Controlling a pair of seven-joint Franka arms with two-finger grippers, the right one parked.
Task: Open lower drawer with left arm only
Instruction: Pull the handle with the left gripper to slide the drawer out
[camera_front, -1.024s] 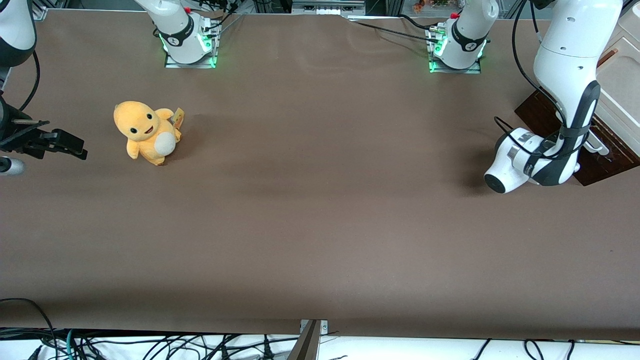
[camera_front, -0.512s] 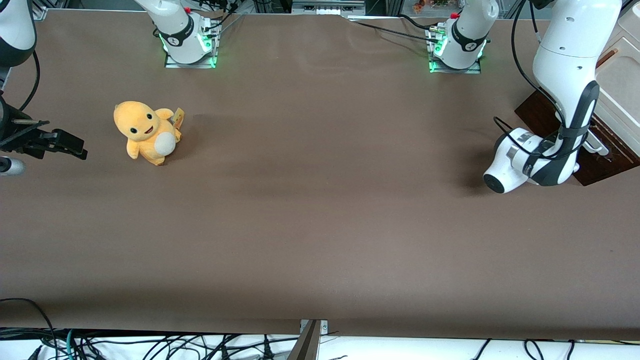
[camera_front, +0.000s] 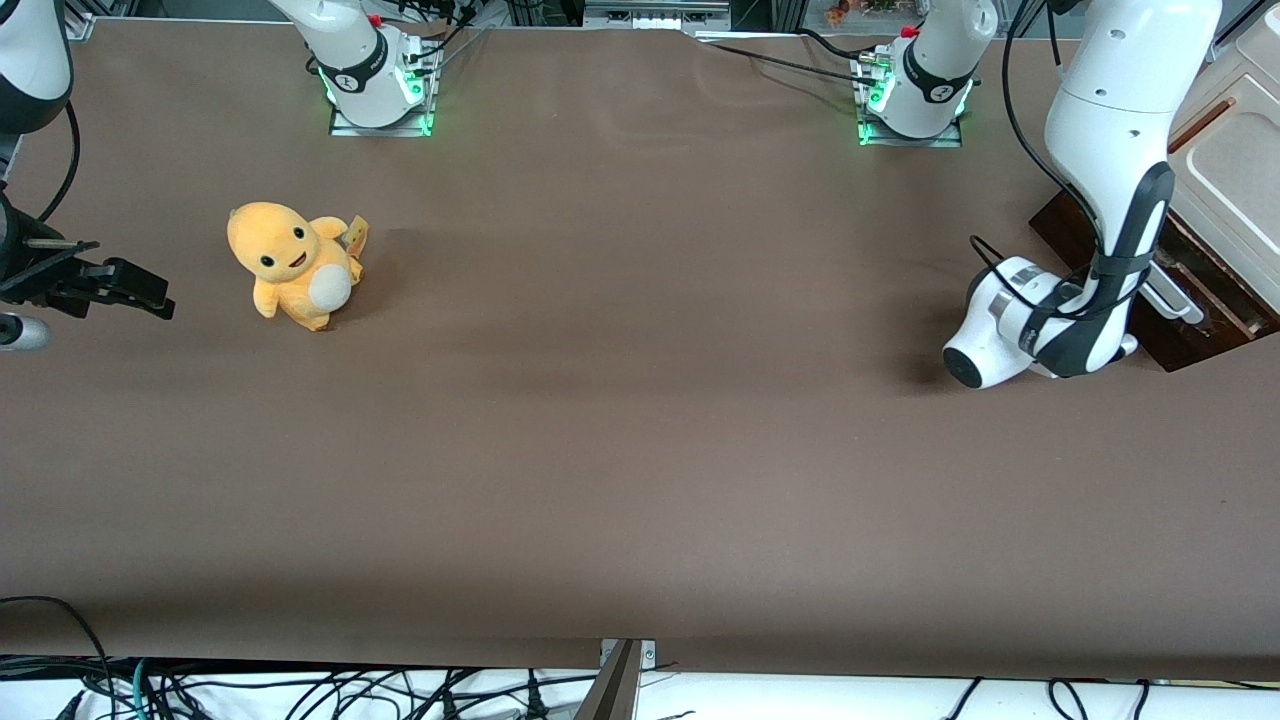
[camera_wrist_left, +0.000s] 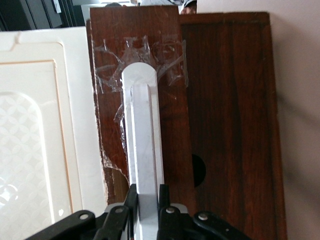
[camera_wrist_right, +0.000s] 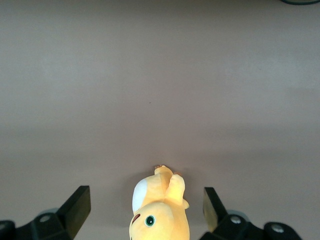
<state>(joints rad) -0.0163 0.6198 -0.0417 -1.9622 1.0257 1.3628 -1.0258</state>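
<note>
At the working arm's end of the tabletop (camera_front: 640, 450), the left arm (camera_front: 1100, 180) bends down in front of a cream cabinet (camera_front: 1225, 170), its white wrist low over the brown surface. The gripper (camera_wrist_left: 148, 202) sits at the lower drawer (camera_front: 1180, 300), and its black fingers (camera_wrist_left: 131, 200) pinch the long white bar handle (camera_wrist_left: 144, 150) from either side. The drawer's dark brown front (camera_wrist_left: 145, 65) carries clear tape around the handle's rounded end, and the drawer stands pulled partly out from the cabinet. Toward the parked arm's end, well apart, an orange plush toy (camera_front: 292, 262) lies on the tabletop.
</note>
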